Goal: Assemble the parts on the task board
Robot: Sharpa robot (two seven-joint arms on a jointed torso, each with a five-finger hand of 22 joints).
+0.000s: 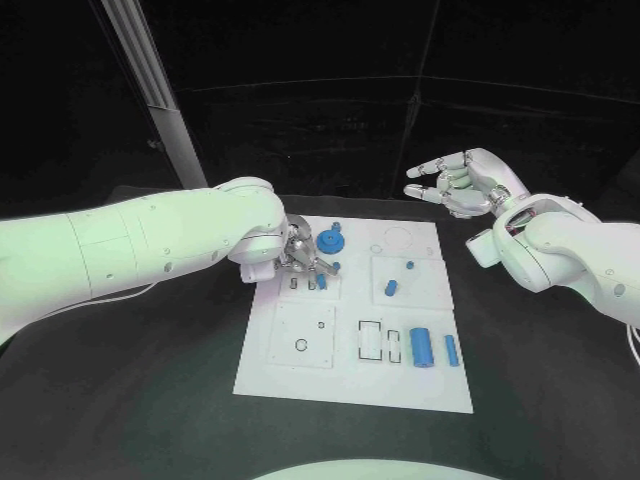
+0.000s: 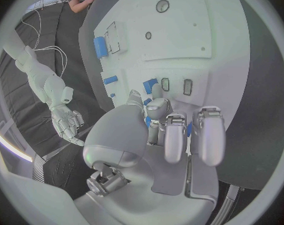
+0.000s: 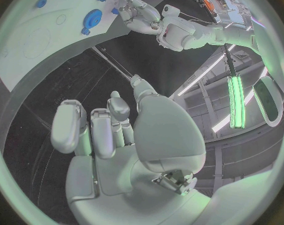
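Task board (image 1: 352,375) lies mid table (image 1: 147,400), long edges running away from the robot; bare black table on both sides and beyond the far edge.

L hand (image 1: 294,255) sits low over the board's far-left corner, fingers curled down above small blue parts (image 1: 320,281) by the slots there. Whether it pinches one: cannot tell, the fingers cover it. Blue gear-like part (image 1: 330,241) just beside the hand, toward the far edge. Two more small blue parts (image 1: 394,287) mid-board, apart from both hands. Blue cylinder (image 1: 421,347) and thin blue bar (image 1: 451,349) lie side by side near the board's near-right corner.

R hand (image 1: 457,183) is raised past the far-right corner, off the board, fingers spread and half-curled, holding nothing.

L wrist view adds: fingertips (image 2: 173,135) hovering above the board at the slots, blue showing between them; R hand (image 2: 65,122) hanging clear over dark table.

R wrist view adds: open palm and fingers (image 3: 91,130) w/ nothing in them; L hand (image 3: 140,16) above the board edge next to the gear-like part (image 3: 91,19).
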